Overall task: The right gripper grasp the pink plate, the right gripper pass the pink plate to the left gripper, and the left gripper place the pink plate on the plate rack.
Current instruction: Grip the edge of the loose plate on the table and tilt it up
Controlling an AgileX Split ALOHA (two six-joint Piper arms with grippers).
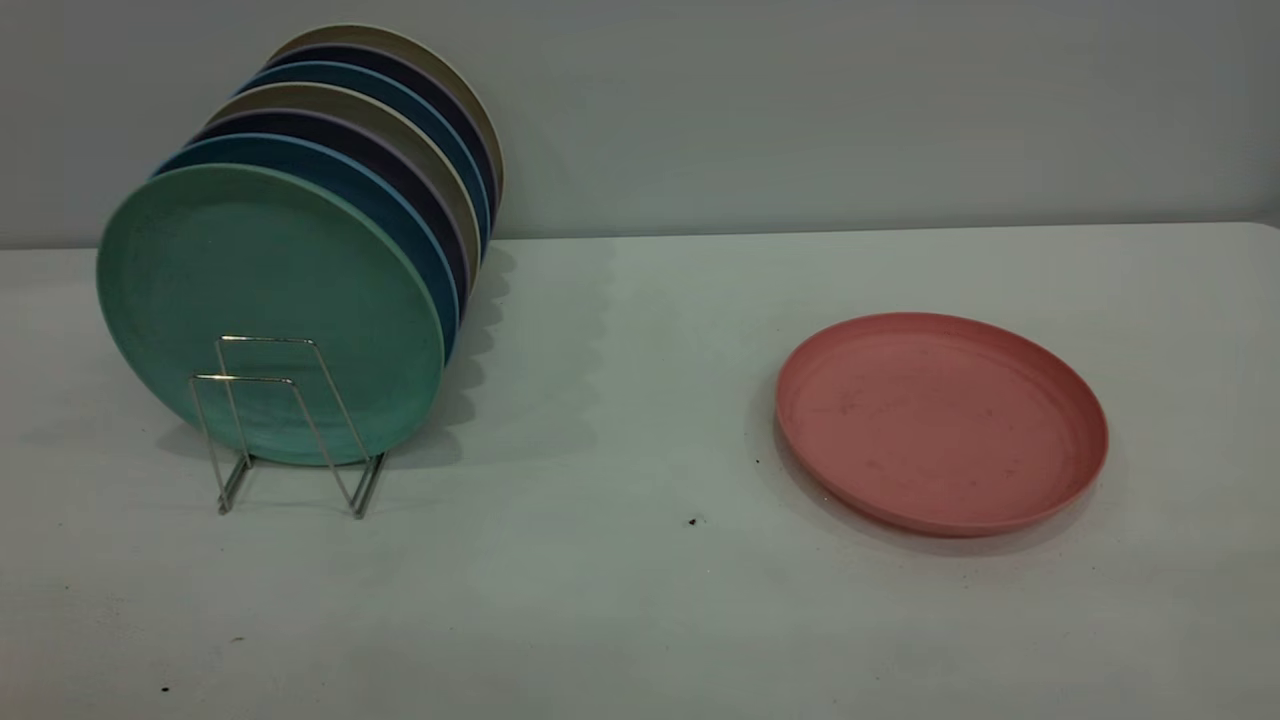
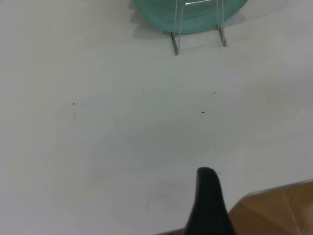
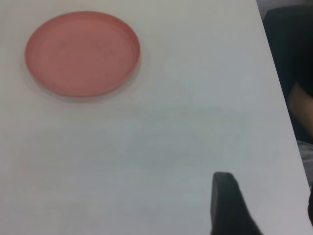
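Pink plate (image 1: 941, 420) flat on table (image 1: 620, 400), right side, well apart from plate rack (image 1: 285, 420). Looks light, stiff, matte; low rim the only purchase. Right gripper (image 3: 230, 208), left gripper (image 2: 209, 205): one finger visible each, opening cannot tell

The pink plate (image 1: 941, 420) is salmon pink and matte, with faint dark scuffs across its face; it lies well apart from the right hand (image 3: 230, 205), of which one black finger shows. The left hand (image 2: 208, 203) shows a black finger too. Beyond it, well apart, the plate rack (image 1: 285, 420) is thin silver wire. The nearest plate in it, the green plate (image 1: 265, 300), is teal green. Behind it the stacked plates (image 1: 400, 140) run blue, dark navy, beige-grey, blue, dark navy and beige. The bench (image 1: 620, 600) is white with a few tiny dark specks. The wall (image 1: 850, 100) is pale grey. A brown wooden surface (image 2: 279, 210) shows beside the left hand.
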